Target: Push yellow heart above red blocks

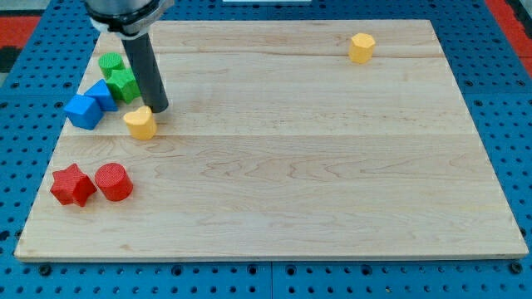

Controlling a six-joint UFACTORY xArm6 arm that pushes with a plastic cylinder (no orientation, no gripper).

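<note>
The wooden board [274, 141] is lying flat, and the dark rod is coming down from the view's top left, leaning a little, so that my tip [159, 110] is resting just above and right of the yellow heart [140, 122], close to touching it; the rod is bare and is grasping nothing. The heart is sitting above the red star [72, 184] and red cylinder [113, 182], well apart from them, while two blue blocks [91, 105] and two green blocks [119, 76] are crowding just left of the rod. A yellow hexagonal block [362, 47] is standing alone near the view's top right.

Single cam, high oblique, whole board [274, 166]
</note>
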